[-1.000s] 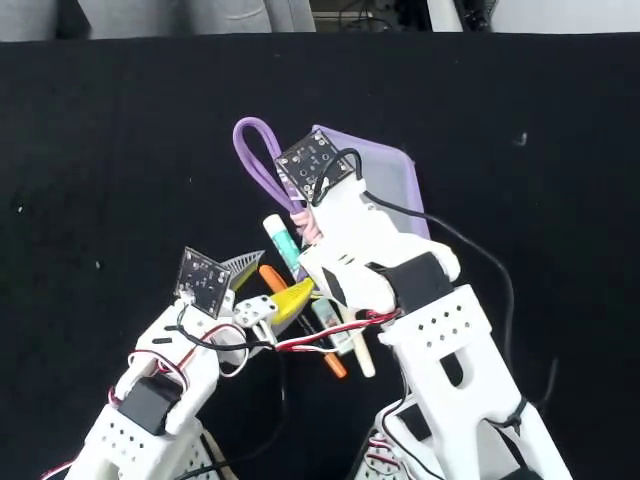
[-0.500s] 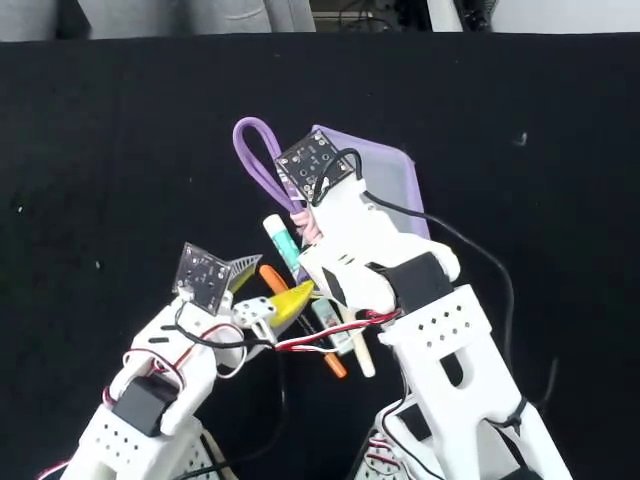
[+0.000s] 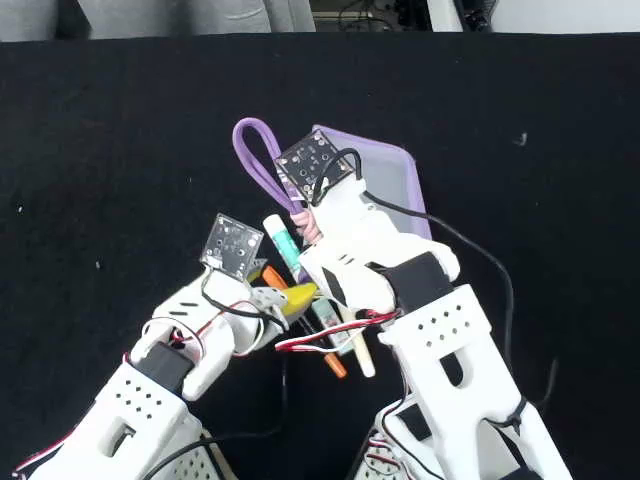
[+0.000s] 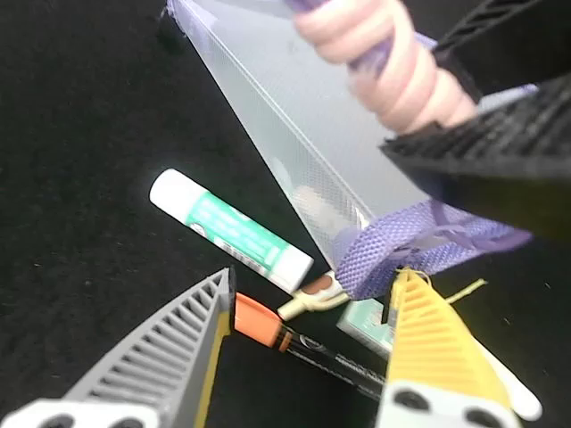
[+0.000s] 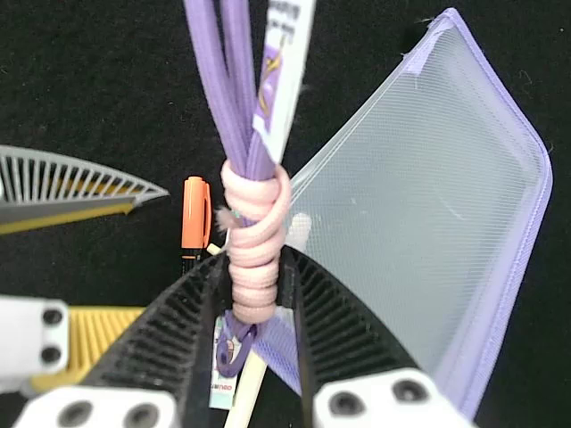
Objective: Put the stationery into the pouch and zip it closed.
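No print can be read with any certainty. Near the middle of the high view, the glue stick has small white lettering on its green label. The orange-capped pen bears a fine white line. The white tag on the purple strap shows what may be purple marks.

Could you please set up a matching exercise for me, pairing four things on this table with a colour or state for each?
Things:
1. glue stick
2. marker pen
3. pink coil
4. pouch

Colour or state:
A. clamped in the right gripper
B. white with a green label
C. translucent with purple edging
D. orange cap, dark barrel

Pairs: 1-B, 2-D, 3-A, 4-C
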You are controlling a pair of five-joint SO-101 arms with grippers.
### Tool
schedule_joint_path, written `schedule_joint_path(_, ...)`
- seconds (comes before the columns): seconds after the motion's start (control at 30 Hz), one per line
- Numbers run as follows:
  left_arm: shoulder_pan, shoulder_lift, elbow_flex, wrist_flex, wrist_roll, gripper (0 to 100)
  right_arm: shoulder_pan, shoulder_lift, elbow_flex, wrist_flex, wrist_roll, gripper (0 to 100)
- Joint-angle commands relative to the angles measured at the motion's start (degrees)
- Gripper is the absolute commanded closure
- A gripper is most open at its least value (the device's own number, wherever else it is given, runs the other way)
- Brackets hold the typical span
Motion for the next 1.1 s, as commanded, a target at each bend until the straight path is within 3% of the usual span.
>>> schedule_joint_path(0.0, -5.4, 0.9, -2.9, -5.5, -0.1, 72, 1.2, -2.3, -0.4, -1.1, 0.2, 98.7)
schedule_joint_path(0.17, -4.5, 0.9, 1.1, -11.3, -0.4, 72, 1.1, -2.3, -0.4, -1.0, 0.2, 98.7)
schedule_joint_path(0.63, -0.7, 0.3, 2.2, -11.3, -0.7, 72, 1.3, -2.3, -0.3, -1.0, 0.3, 98.7)
schedule_joint_path(0.9, -0.7, 0.8, 2.5, -11.8, -6.7, 72, 1.3, -2.3, -0.3, -1.0, 0.2, 98.7)
schedule_joint_path(1.07, -0.9, 0.8, 2.1, -13.1, -6.6, 84, 1.3, -2.3, -0.3, -0.7, 0.2, 98.7)
